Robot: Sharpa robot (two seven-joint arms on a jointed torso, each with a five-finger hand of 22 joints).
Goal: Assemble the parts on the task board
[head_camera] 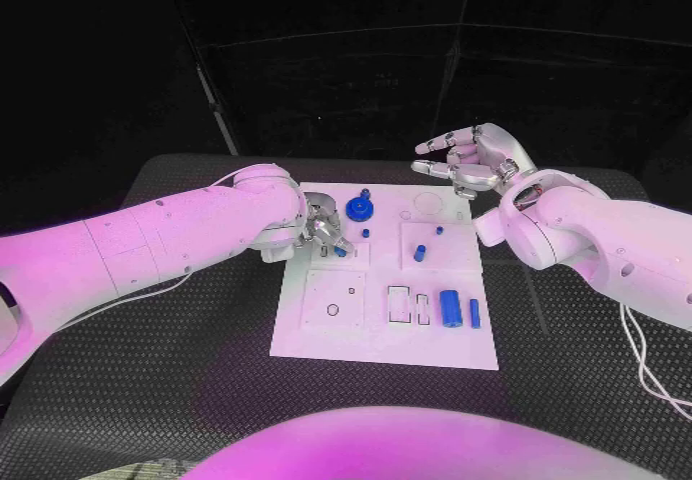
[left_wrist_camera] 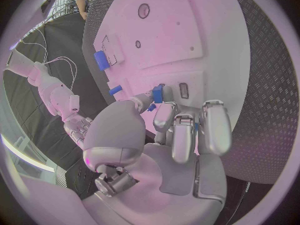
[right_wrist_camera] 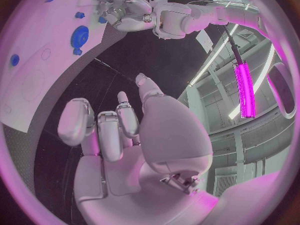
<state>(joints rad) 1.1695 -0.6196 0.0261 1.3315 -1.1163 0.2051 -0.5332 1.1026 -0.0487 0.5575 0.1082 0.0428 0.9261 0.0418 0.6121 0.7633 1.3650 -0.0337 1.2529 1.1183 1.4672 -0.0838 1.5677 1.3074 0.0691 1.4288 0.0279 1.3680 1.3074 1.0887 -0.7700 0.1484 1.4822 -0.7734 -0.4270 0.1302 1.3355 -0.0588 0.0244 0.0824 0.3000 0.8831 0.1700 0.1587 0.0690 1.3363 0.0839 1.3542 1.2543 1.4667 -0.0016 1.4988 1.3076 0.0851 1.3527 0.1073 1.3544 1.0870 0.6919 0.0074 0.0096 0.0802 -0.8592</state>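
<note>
My left robot hand [head_camera: 320, 232] pinches a small blue peg [left_wrist_camera: 158, 93] at the board's [head_camera: 378, 345] ten o'clock; right robot hand [head_camera: 473, 158] hovers wide, empty. Cylinder [head_camera: 450, 308] at four o'clock unplaced, I judge.

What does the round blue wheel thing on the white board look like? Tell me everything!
The blue wheel is a round, flat disc that looks like plastic, with a pale hole in its middle and a small blue knob sticking out at its far edge. It lies flat near the far end of the white task board. The left hand hovers just beside it, over a smaller blue piece; whether it touches the wheel cannot be told. The right wrist view shows the wheel too.
</note>
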